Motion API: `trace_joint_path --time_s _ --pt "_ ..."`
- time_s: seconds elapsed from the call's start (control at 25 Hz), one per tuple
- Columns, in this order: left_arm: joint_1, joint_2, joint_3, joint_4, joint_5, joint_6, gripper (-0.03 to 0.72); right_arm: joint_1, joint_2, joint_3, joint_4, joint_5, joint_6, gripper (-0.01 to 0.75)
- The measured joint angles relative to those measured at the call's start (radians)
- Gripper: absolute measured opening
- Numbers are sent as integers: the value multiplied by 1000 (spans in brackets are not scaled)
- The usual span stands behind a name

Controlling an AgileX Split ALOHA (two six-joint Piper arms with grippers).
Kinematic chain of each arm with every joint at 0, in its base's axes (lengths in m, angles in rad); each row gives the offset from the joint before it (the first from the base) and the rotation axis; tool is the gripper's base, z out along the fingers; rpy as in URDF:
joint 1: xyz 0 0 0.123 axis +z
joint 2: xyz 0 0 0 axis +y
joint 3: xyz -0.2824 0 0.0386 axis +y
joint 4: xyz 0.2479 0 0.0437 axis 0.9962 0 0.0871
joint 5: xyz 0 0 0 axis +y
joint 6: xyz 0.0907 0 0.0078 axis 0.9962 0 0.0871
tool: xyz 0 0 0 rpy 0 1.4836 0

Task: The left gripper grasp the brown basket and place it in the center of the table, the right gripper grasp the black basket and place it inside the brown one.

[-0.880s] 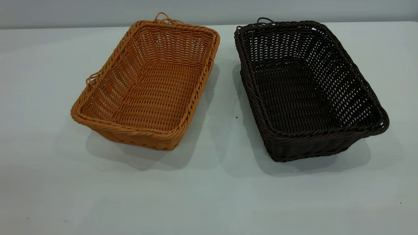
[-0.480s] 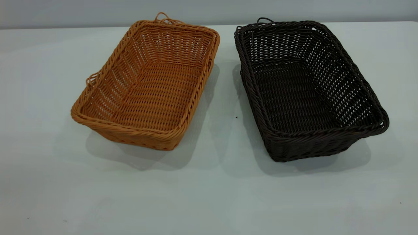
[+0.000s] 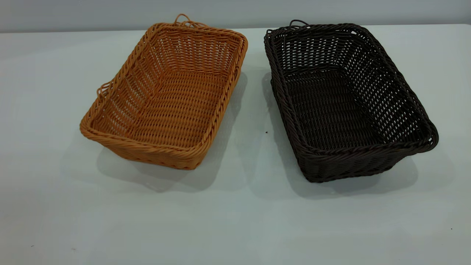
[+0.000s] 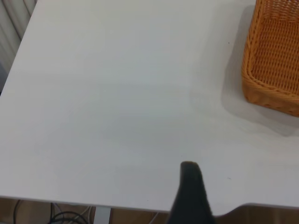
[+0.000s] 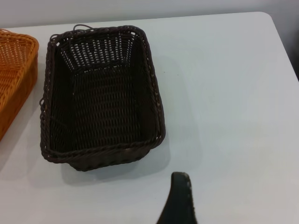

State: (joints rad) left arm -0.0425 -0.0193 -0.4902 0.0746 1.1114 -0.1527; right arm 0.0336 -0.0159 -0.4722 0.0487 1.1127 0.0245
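The brown basket (image 3: pixel 165 95) stands on the table (image 3: pixel 235 221) at the left, empty, slightly angled. The black basket (image 3: pixel 346 99) stands beside it at the right, empty, with a gap between them. Neither arm shows in the exterior view. In the left wrist view only a dark part of my left gripper (image 4: pixel 189 186) shows, above bare table near the table's edge, well away from the brown basket (image 4: pixel 275 60). In the right wrist view only a dark part of my right gripper (image 5: pixel 181 196) shows, over bare table a short way from the black basket (image 5: pixel 100 93).
The table's edge (image 4: pixel 140 205) lies close under the left gripper, with cables on the floor beyond it. A corner of the brown basket (image 5: pixel 16 74) shows beside the black one in the right wrist view. Open tabletop lies in front of both baskets.
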Motion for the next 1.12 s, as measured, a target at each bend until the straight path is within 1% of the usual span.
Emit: trace_joint_path --time_s 0.84,0.96,1.12 --pt "0 0 0 0 0 0 510 0 8 0 -11 -1 0 552" --pt "0 14 0 -1 0 -21 510 0 92 -1 -19 -11 -4 552" --pt "0 156 -2 -32 -14 -48 509 0 307 -4 15 -28 -82 552"
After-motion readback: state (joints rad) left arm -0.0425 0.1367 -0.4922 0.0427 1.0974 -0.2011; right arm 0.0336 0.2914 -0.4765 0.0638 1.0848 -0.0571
